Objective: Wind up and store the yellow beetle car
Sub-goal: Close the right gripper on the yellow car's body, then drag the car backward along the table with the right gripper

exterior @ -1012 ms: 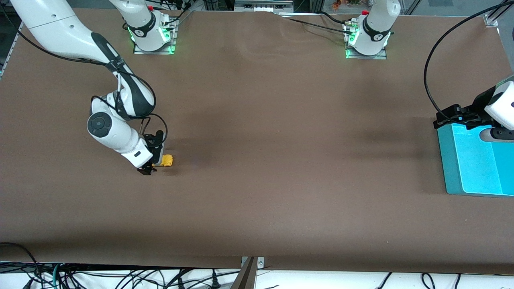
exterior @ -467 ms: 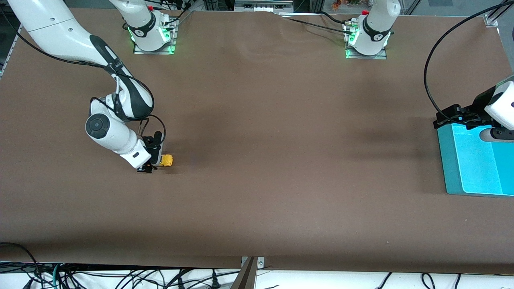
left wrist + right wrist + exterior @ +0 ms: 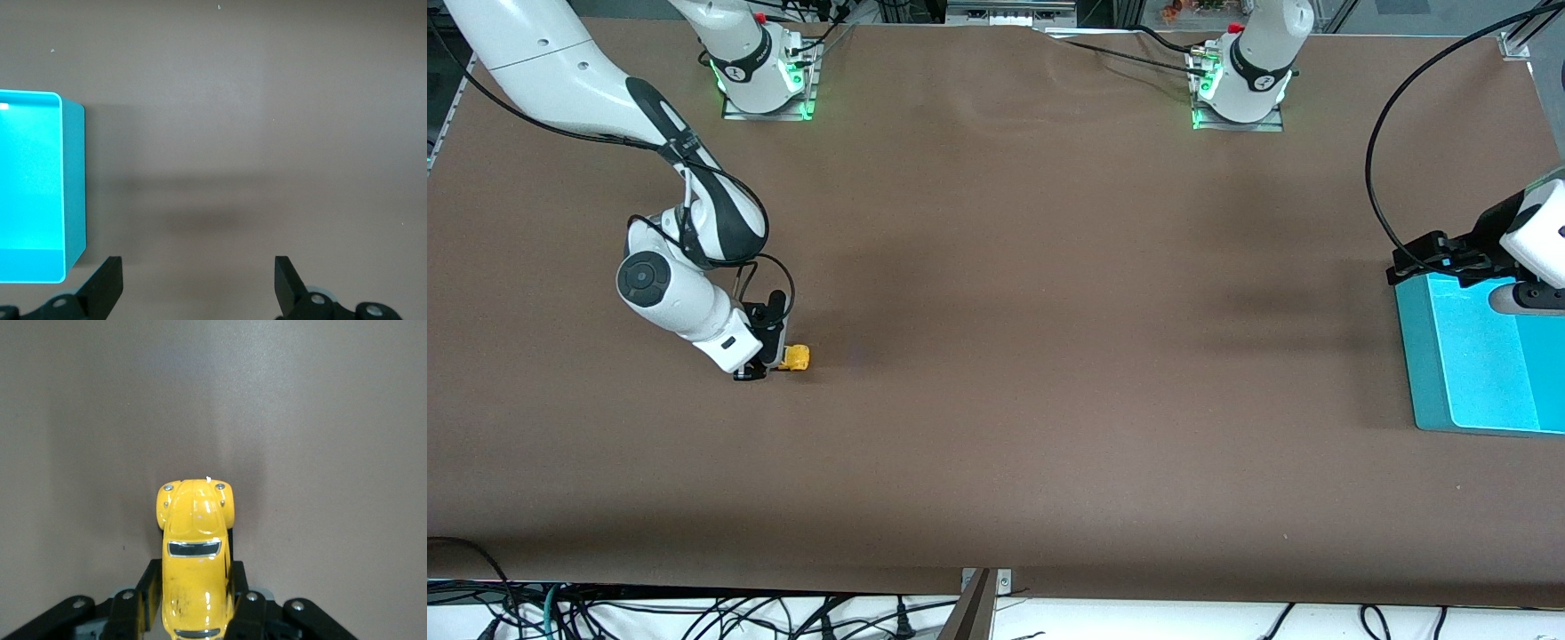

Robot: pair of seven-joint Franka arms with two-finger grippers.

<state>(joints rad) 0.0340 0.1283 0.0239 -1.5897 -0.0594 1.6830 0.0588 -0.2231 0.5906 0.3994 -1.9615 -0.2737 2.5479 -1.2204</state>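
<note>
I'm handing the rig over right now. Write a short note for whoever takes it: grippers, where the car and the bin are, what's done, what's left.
Right gripper: shut on the yellow beetle car, down at the table toward the right arm's end; the car's nose sticks out past the fingers.
Left gripper: open, holding nothing, waiting over the table beside the turquoise bin at the left arm's end.
Done: car gripped.
Left: winding it, then storing it; the bin looks like the likely place and shows no car in it.
</note>
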